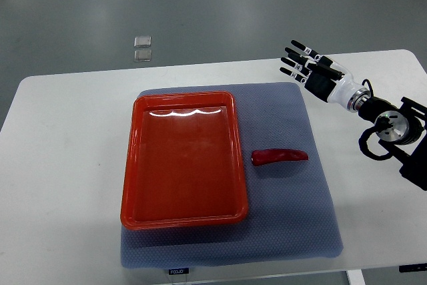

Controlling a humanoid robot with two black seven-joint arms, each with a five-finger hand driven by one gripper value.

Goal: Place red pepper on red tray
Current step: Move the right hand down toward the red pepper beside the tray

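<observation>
Red pepper [279,157] lies untouched on the grey mat [293,231] just beside the right rim of the red tray [131,165], which holds nothing, while the right hand [308,65] hovers well apart beyond the tray's far right corner, fingers spread and holding nothing, so the whole task remains.

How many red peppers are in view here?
1. The red pepper lies on the blue mat, just right of the red tray and apart from it. The tray holds nothing, and nothing in view could hide another.
</observation>
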